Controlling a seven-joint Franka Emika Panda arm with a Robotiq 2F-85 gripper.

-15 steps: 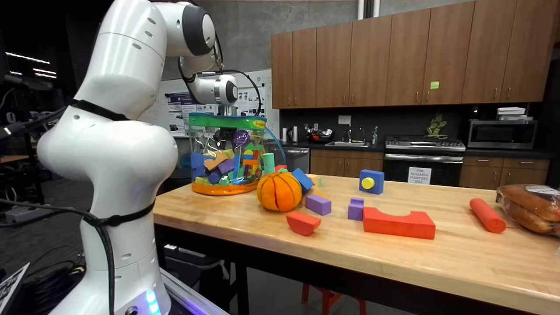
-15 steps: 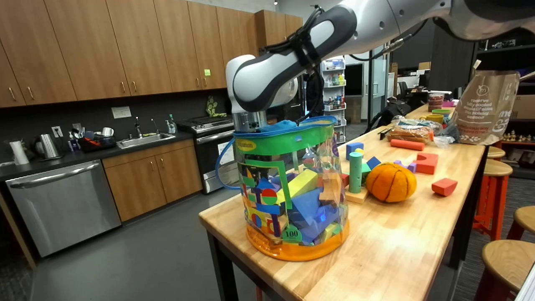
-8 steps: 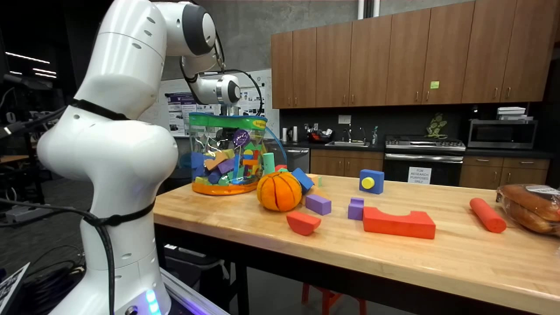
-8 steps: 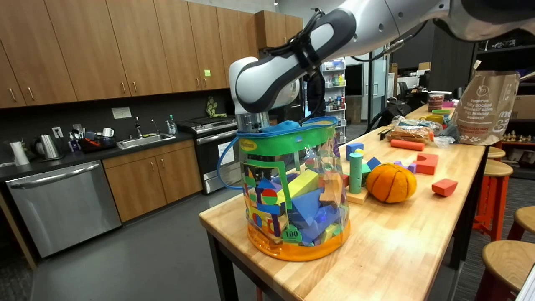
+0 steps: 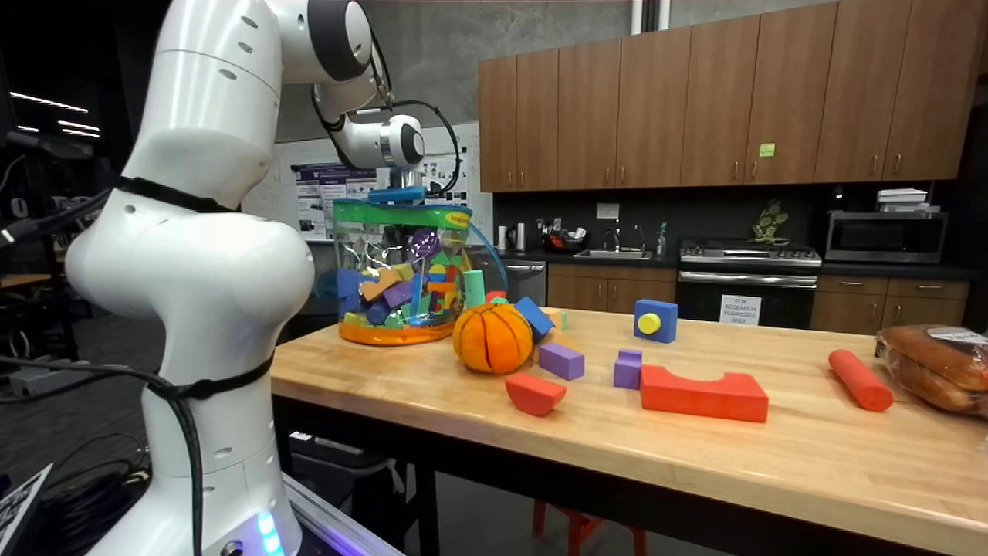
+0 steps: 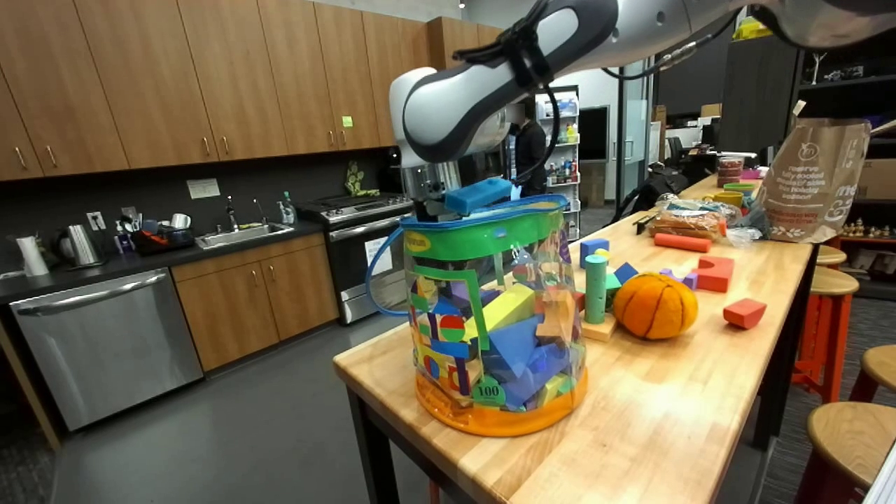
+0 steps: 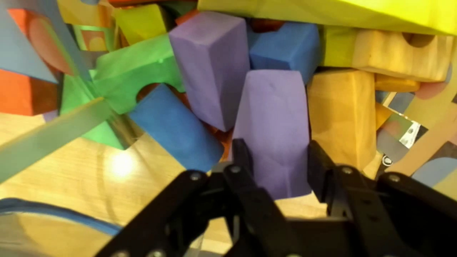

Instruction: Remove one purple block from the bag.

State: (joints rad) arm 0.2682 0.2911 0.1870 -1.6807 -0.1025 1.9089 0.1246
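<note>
The clear bag stands upright at the table end, with its green top band and orange base; it also shows in an exterior view. Its mouth is open and many coloured blocks lie inside. My gripper reaches down through the mouth. In the wrist view its fingers press on both sides of a purple block, gripping its near end. Another purple block stands just left of it in the bag. In both exterior views the fingers and held block are hard to make out behind the bag.
The orange ball sits beside the bag, with a green cylinder between them. Loose purple blocks, a red half-round and a red arch block lie on the table. The bag's blue handle loop hangs off one side.
The arm has risen. The blue wrist camera, low in the bag's mouth before, now stands above the rim in both exterior views. The bag's top has shifted slightly.
</note>
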